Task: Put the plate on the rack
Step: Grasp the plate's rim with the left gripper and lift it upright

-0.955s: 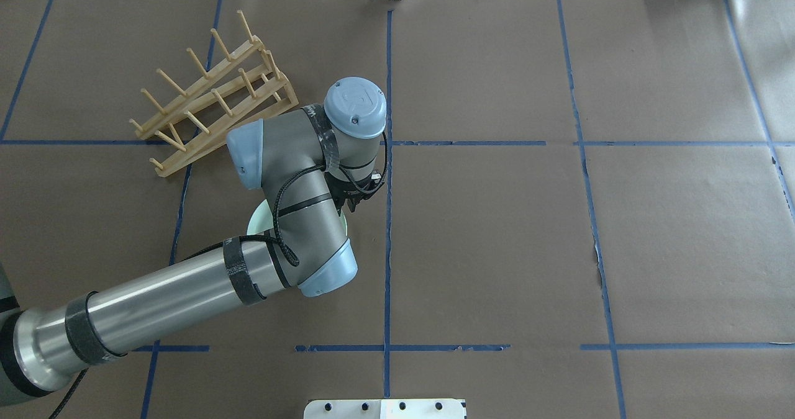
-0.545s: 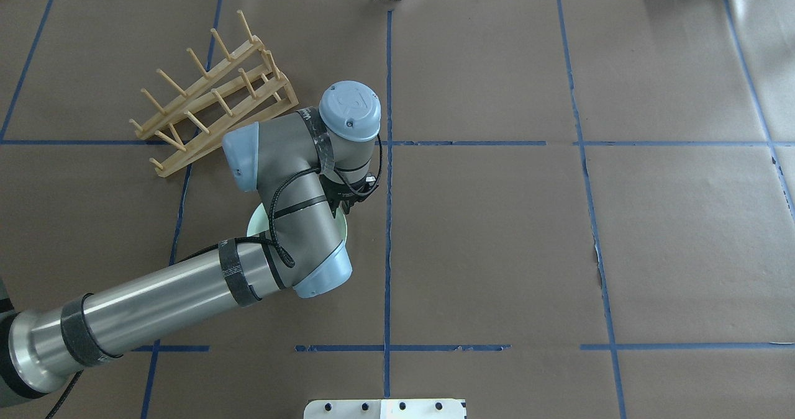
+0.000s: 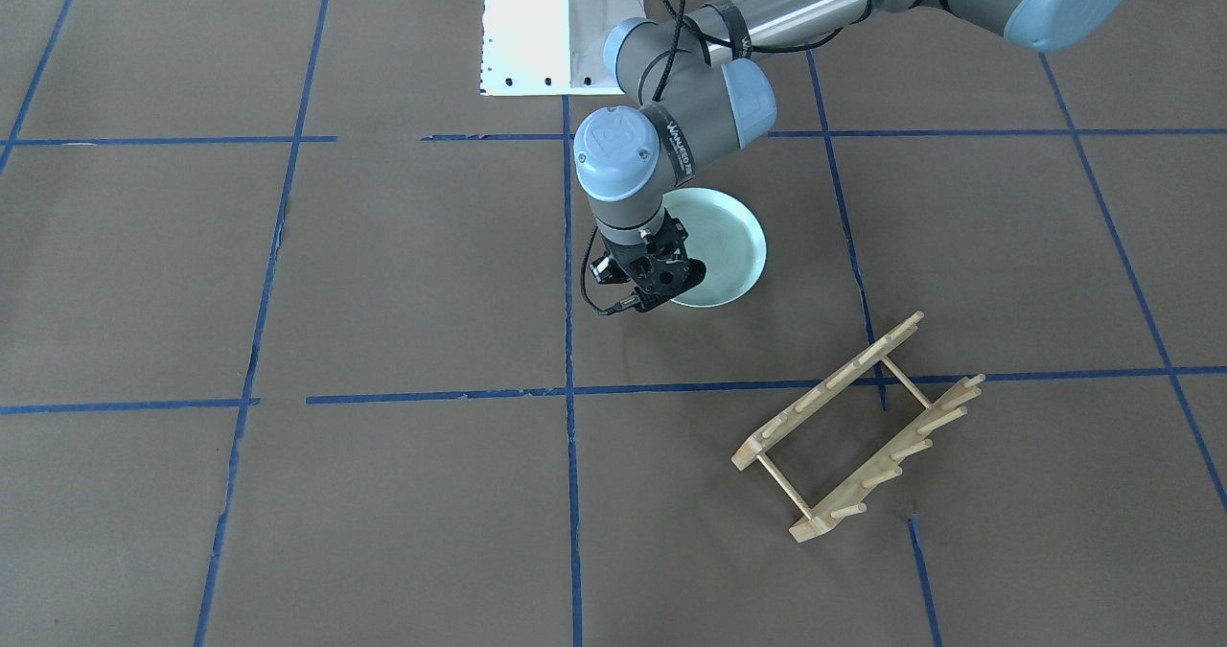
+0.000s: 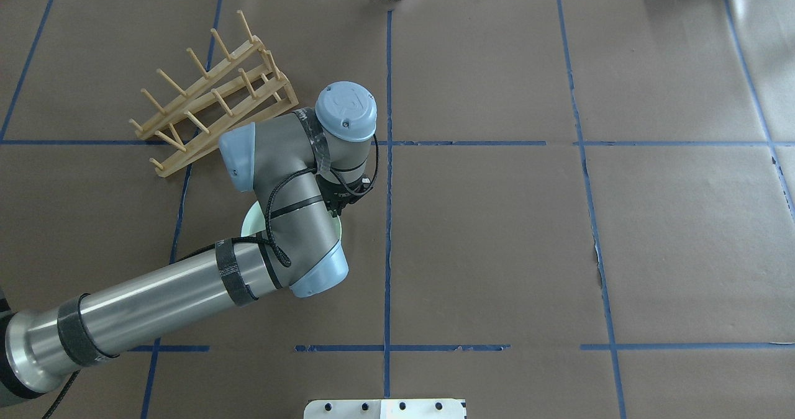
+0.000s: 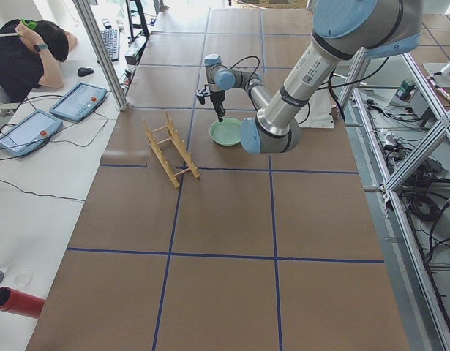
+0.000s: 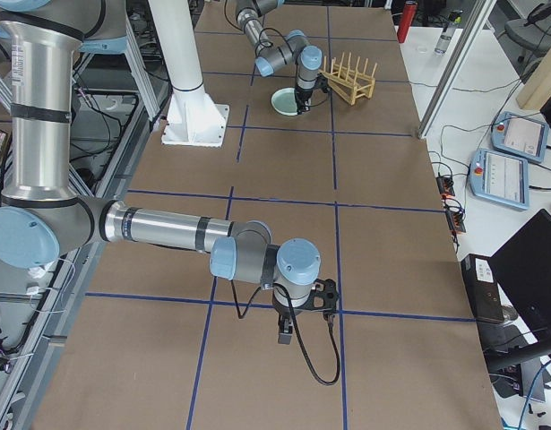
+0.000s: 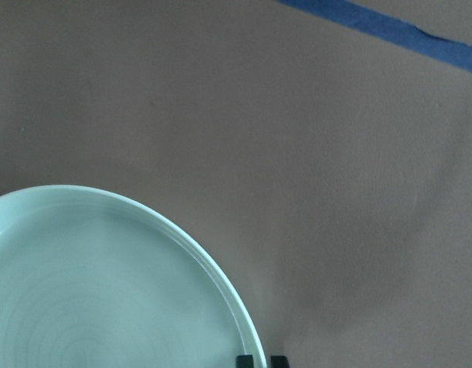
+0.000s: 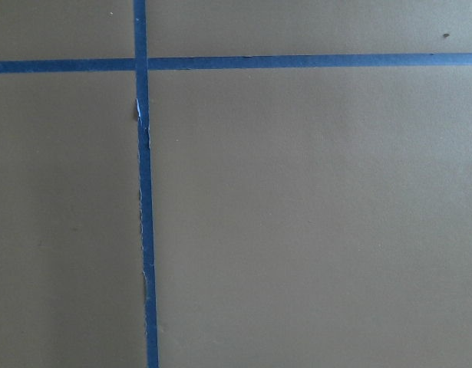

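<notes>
Far left in the overhead view, picked out the rack (image 3: pixel 829 388), standing close to the action, pegs up, nothing between them. Next along, found the plate (image 3: pixel 724 244), flat and low, on the table (image 4: pixel 497 233) or barely off it, couldn't tell which, near the rack but not on it, largely hidden from above under the left arm (image 4: pixel 155 301). Right beside that, caught the left gripper (image 7: pixel 262 362) down at the plate's edge, closed to a slim gap and apparently pinching the raised rim. Judged the plate stiff, glazed and slick, light enough for one pinch, yet brittle against wood. Rated the rim as the only real hold, with a one-sided grip prone to swinging or slipping during any tilt. Farthest right, glimpsed the right gripper (image 6: pixel 297 313) only from the side camera, hanging over the table well away; couldn't tell open from shut.
</notes>
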Controlling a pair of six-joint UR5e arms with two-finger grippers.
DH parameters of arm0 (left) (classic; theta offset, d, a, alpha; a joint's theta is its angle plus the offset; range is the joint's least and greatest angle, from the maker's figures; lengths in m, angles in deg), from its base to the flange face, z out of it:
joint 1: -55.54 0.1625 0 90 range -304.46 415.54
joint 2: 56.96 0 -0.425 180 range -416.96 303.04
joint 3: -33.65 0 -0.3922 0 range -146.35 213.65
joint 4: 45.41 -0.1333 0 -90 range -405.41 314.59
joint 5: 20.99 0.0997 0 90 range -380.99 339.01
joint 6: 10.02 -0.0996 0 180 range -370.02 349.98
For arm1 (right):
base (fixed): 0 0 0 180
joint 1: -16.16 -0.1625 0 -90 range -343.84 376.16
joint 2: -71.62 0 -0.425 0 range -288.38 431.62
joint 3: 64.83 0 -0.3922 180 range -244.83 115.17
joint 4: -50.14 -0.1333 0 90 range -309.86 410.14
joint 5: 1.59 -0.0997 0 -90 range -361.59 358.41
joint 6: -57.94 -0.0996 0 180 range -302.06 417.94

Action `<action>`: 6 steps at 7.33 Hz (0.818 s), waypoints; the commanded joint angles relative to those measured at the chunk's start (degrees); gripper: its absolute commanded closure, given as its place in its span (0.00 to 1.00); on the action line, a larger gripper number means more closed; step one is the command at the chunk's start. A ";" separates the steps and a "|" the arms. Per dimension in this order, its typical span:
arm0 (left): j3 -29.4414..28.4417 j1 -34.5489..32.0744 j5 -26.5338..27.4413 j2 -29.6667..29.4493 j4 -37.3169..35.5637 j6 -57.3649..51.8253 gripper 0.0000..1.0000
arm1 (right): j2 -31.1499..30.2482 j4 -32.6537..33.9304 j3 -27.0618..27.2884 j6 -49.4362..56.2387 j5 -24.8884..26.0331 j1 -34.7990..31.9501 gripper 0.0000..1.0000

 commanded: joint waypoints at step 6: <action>18.98 -19.80 -16.83 1.16 24.18 1.36 1.00 | 0.00 0.00 0.00 0.00 0.00 0.08 0.00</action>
